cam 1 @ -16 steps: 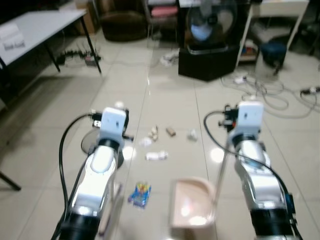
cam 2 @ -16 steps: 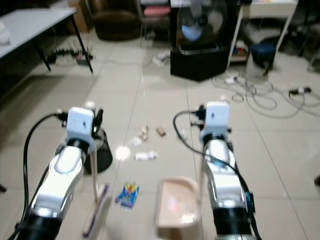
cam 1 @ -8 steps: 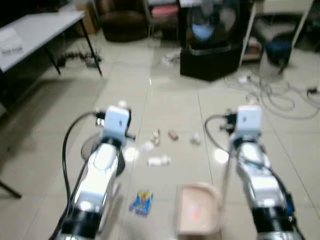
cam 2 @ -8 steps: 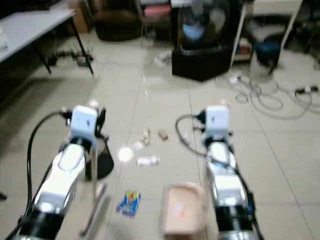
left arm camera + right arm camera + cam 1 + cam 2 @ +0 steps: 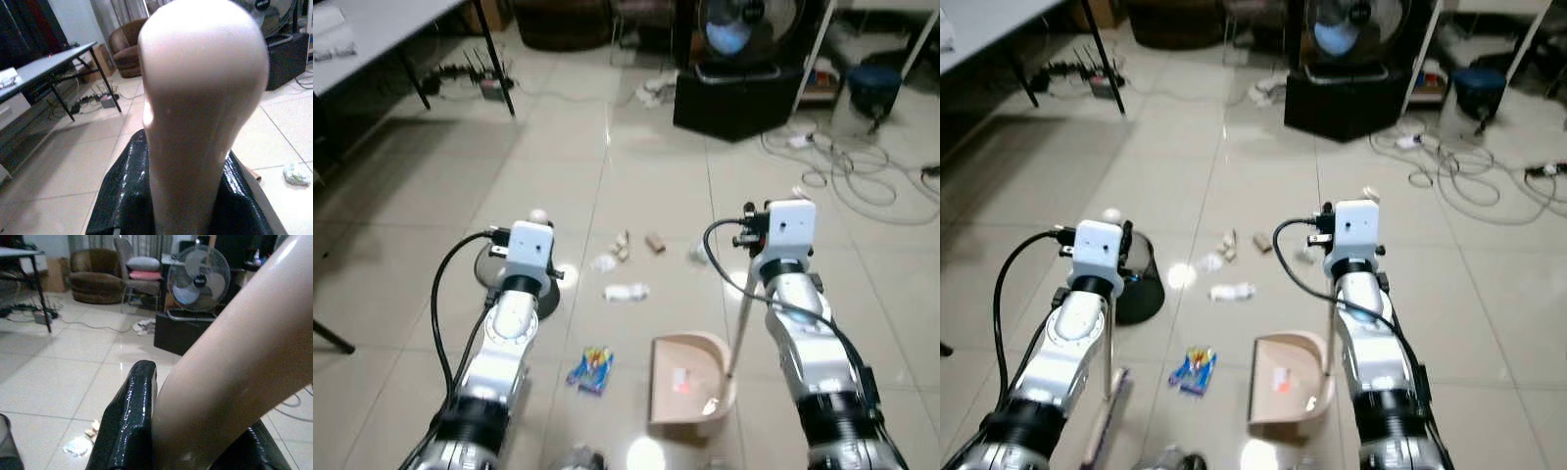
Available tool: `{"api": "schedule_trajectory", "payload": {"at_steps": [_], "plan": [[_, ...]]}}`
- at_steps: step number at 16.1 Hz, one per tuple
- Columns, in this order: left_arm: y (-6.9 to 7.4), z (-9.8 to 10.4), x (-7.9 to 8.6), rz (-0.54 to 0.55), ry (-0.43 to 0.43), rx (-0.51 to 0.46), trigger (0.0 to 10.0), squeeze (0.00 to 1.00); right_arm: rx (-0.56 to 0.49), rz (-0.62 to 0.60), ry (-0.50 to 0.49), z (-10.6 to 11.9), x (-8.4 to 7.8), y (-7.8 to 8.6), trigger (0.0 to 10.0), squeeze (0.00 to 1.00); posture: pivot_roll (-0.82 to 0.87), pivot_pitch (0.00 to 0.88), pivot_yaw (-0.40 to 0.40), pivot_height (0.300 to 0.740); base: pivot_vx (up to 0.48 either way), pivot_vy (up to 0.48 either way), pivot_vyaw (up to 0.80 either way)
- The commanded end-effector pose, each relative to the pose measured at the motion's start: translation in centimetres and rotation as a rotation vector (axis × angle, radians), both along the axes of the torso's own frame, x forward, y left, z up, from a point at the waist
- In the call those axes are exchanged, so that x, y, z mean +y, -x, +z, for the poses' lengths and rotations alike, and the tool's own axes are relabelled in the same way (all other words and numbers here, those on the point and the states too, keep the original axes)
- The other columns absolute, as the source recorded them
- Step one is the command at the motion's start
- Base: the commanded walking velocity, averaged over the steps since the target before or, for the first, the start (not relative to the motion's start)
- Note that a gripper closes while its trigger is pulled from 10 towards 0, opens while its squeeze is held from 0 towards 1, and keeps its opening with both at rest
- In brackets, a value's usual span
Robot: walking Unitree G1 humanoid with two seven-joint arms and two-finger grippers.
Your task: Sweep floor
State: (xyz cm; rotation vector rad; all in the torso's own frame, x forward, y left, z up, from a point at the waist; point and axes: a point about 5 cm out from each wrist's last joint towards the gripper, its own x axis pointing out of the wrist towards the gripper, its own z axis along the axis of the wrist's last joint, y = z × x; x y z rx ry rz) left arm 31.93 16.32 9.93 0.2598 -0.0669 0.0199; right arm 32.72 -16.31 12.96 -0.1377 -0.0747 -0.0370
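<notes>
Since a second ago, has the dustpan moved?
No. The camera shifted, but the dustpan, its handle in the right gripper, lies just right of the blue wrapper with about the same gap as before.

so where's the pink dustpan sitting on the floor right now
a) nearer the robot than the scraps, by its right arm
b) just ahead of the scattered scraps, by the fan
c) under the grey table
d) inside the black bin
a: the pink plastic dustpan lies on the tiles nearer the robot than the scattered white and brown scraps, its long handle held in the right gripper.
</notes>
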Motion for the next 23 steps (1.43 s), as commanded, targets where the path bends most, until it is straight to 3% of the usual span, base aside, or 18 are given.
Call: {"api": "schedule_trajectory", "payload": {"at_steps": [1,6,9,12,15,16,18,21,23], "plan": [[-0.7,1.6,-0.1,-0.009,0.034,-0.094,10.0,0.00,-0.061,0.002,0.009,1.1,0.0,-0.5,10.0,0.00,-0.07,0.202,0.087,0.740,0.000,0.000,0.00],[-2.0,2.5,-0.3,-0.017,0.035,-0.158,10.0,0.00,-0.100,-0.007,0.039,1.6,-0.4,-1.6,10.0,0.00,-0.04,0.269,0.109,0.740,0.000,0.000,0.00],[-2.8,2.8,-1.5,-0.077,0.053,-0.188,10.0,0.00,-0.096,-0.058,0.111,0.6,-0.7,-2.1,10.0,0.00,-0.03,0.314,0.136,0.740,0.000,0.000,0.00],[-3.0,2.8,-2.8,-0.140,0.046,-0.192,10.0,0.00,-0.102,-0.073,0.089,0.6,-0.7,-2.6,10.0,0.00,-0.01,0.327,0.150,0.740,0.000,0.000,0.00],[-3.5,3.0,-4.4,-0.196,0.041,-0.196,10.0,0.00,-0.149,-0.011,0.057,1.0,1.3,-3.1,10.0,0.00,0.00,0.356,0.164,0.740,0.000,0.000,0.00],[-3.7,3.2,-4.5,-0.195,0.052,-0.198,10.0,0.00,-0.160,0.039,0.051,0.5,2.8,-2.6,10.0,0.00,-0.01,0.355,0.163,0.740,0.000,0.000,0.00],[-3.8,3.3,-4.6,-0.196,0.058,-0.202,10.0,0.00,-0.167,0.081,0.061,0.1,3.8,-2.2,10.0,0.00,0.00,0.354,0.162,0.740,0.000,0.000,0.00],[-4.1,3.8,-4.9,-0.208,0.064,-0.213,10.0,0.00,-0.172,0.195,0.106,-2.0,7.0,0.0,10.0,0.00,0.01,0.356,0.167,0.740,0.000,0.000,0.00],[-4.1,3.8,-5.2,-0.218,0.070,-0.210,10.0,0.00,-0.153,0.215,0.139,-2.9,7.8,0.6,10.0,0.00,0.01,0.356,0.173,0.740,0.000,0.000,0.00]]}}
